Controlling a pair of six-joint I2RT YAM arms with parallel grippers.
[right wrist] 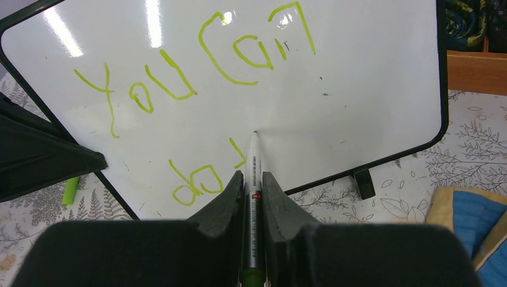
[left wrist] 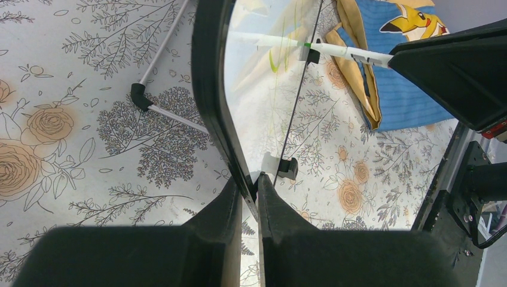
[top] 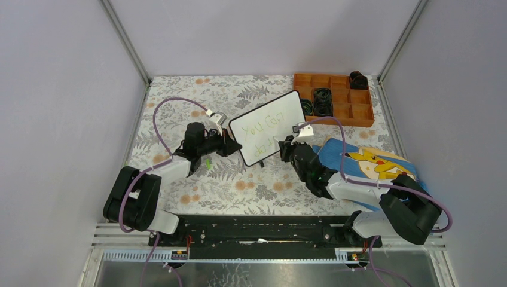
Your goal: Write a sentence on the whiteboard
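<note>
The flower-patterned surface [top: 239, 185] carries the small white rectangular whiteboard with thin black frame [top: 267, 127], which is tilted up near its middle. To its right lies a blue cloth with a yellow cartoon figure [top: 370, 161]. The left tool [left wrist: 250, 188] is clenched on the frame at the board's edge. The right tool [right wrist: 253, 185] grasps a thin white marker pen [right wrist: 253, 173], whose tip touches the board. The green handwritten sentence [right wrist: 197, 78] reads "You Can" above "do".

The left fingers [left wrist: 209, 239] clamp the whiteboard [left wrist: 257, 101] by its frame.
</note>
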